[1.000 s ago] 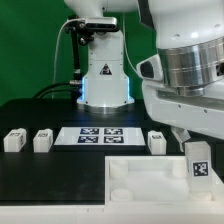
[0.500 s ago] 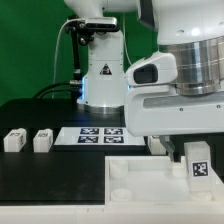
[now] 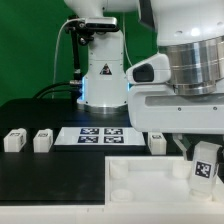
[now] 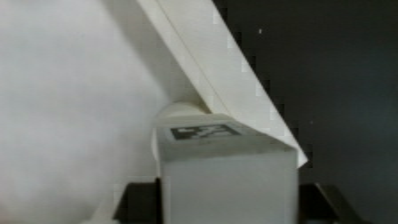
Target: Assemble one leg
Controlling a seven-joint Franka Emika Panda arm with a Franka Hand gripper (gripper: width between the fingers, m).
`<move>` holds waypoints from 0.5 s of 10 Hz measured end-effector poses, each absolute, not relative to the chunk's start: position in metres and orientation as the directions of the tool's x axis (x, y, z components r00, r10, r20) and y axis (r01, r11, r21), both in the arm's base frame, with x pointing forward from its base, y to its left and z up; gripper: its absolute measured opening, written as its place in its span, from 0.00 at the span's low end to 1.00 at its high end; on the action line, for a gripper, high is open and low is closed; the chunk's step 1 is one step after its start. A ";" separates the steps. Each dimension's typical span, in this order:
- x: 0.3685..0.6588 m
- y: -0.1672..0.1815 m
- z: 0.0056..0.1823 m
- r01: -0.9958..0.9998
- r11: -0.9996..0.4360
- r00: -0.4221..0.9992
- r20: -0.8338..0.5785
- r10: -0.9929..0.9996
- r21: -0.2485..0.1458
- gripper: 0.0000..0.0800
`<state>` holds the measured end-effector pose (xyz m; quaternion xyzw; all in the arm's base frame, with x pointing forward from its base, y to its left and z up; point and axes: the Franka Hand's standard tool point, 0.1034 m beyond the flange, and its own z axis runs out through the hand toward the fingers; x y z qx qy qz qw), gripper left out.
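Leg [image 3: 204, 162] now tilts slightly and sits further toward the exterior view's right than half a second back — above a corner of the tabletop [image 3: 135, 178]. Gripper [image 4: 222, 208] is still closing on it — seating judged underway, not finished.

text: none legible | tags: black-and-white fiducials on leg [image 3: 203, 165], marker board [image 3: 100, 134]

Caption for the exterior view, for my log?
One tagged leg tilted at the white tray-like part's corner under the arm; three loose legs beside the marker board.
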<state>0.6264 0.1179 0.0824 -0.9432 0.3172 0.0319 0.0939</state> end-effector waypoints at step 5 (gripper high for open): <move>0.628 0.112 0.079 -0.928 -0.353 0.373 -0.237 -0.897 -0.123 0.39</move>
